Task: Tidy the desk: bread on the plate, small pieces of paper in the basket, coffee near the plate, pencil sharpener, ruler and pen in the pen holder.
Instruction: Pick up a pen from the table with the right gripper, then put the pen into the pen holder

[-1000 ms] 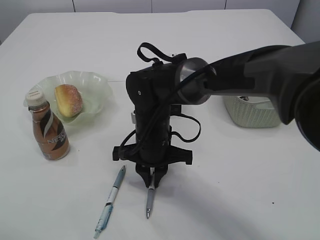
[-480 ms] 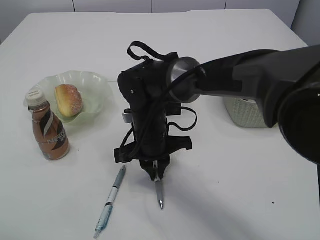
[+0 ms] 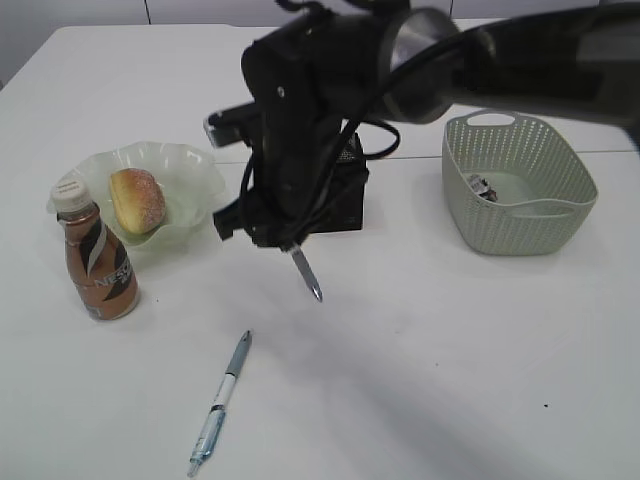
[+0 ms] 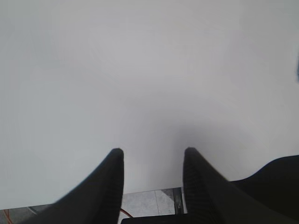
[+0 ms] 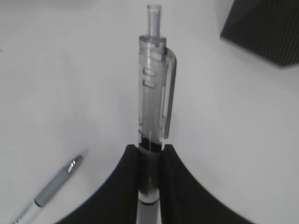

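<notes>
Right claw (image 3: 296, 246) clamped on a clear click pen (image 3: 306, 273), now lifted off the table (image 3: 420, 380) and carried beside the black mesh pen holder (image 3: 345, 200), ready for dropping in; second pen (image 3: 220, 402) left lying; left claw (image 4: 152, 161) parted, empty.

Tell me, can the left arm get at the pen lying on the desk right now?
Probably yes. The pen lies alone on bare desk, nothing on or against it. The left gripper is open and empty, and the right gripper, holding another pen, is up near the pen holder.
</notes>
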`<state>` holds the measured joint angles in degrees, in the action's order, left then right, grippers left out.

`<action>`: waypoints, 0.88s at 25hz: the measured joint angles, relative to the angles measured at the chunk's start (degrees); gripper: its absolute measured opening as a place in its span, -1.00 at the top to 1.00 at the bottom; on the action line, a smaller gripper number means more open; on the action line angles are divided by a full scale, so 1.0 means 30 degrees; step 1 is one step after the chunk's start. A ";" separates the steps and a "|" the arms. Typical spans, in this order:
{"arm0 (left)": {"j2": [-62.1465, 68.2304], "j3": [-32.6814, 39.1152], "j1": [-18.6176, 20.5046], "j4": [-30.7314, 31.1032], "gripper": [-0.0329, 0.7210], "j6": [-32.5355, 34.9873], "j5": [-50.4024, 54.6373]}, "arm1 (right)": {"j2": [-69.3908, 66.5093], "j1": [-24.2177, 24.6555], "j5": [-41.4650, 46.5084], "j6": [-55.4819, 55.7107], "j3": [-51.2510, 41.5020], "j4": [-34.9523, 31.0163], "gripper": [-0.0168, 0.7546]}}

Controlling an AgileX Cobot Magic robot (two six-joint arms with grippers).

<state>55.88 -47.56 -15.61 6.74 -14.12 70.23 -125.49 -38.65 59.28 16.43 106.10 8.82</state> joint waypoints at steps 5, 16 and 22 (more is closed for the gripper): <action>0.0000 0.0000 0.0000 -0.0036 0.10 0.0000 0.0000 | 0.2909 0.0000 -0.4047 -0.1311 -0.0846 0.1449 0.75; 0.0000 0.0000 0.0000 -0.0036 0.10 0.0000 -0.0544 | 1.0507 0.2151 -1.6221 0.1842 -0.9904 0.6388 0.75; 0.0000 0.0000 0.0000 -0.0036 0.10 0.0000 -0.1298 | 1.0212 0.5699 -1.9761 0.2112 -1.1387 0.6722 0.75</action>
<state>55.88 -47.56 -15.61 6.63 -14.12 66.34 -94.85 -21.55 0.00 22.77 71.94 28.99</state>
